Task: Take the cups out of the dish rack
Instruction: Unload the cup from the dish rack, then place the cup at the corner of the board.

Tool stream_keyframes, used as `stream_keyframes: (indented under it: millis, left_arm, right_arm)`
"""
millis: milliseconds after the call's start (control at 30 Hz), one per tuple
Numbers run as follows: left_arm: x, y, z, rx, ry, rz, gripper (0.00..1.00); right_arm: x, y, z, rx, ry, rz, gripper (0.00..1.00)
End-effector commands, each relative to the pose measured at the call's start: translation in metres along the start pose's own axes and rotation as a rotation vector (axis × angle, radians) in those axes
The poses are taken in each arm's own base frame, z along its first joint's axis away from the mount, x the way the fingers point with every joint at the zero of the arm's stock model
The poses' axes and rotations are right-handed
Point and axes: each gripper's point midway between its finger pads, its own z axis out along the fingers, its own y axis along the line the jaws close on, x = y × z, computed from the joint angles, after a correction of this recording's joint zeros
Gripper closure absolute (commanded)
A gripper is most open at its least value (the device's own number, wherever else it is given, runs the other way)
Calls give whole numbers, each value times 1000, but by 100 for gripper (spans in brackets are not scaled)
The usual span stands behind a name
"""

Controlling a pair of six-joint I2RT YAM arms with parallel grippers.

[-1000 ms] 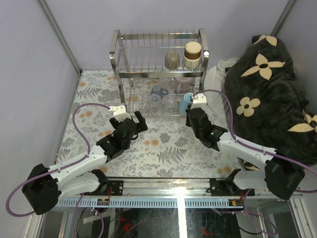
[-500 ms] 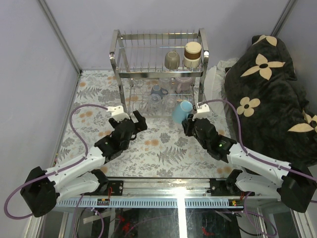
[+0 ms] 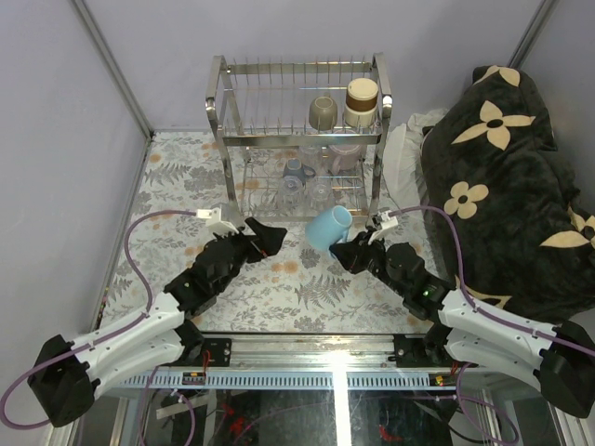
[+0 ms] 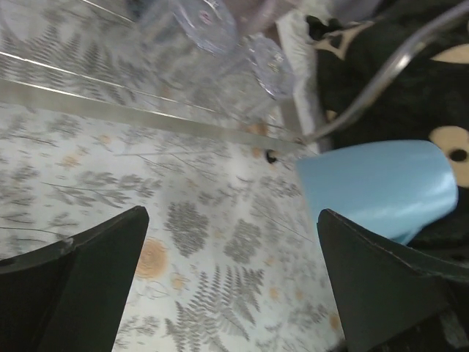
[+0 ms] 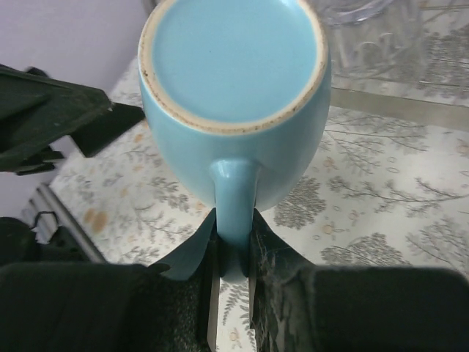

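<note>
The light blue mug [image 3: 329, 228] hangs tilted above the fern-print table [image 3: 307, 288], in front of the dish rack [image 3: 216, 93] and clear of it. The right wrist view shows the hold: the right gripper [image 5: 233, 246] is clamped on the mug's handle, with the mug's base towards the camera. The overhead view shows the left gripper [image 3: 265, 232] nearby, its jaws spread wide and empty. Other cups [image 3: 323, 113] sit in the rack.

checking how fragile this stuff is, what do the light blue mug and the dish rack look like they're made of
The light blue mug: probably glazed ceramic, glossy, with a bare tan ring round its base. The dish rack: metal wire and tubing, likely chrome-plated, given its bright mirror shine.
</note>
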Motion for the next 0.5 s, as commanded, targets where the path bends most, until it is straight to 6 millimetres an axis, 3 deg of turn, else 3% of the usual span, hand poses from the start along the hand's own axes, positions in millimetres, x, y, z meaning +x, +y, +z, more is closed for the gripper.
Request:
stream_keyframes:
  millis: [0,267,467]
  left_arm:
    - [-1,-48,-13,268,10,-143,0]
    - [2,-77,-35,511,13,-226,4]
    - [-1,-93,-50,642,13,-270,8]
  right_arm:
    - [-65,66,-16,-297,-237,103,100]
    - [-68,91,-31,-471,-268,179,100]
    - [-66,101,-32,-535,-261,226,100]
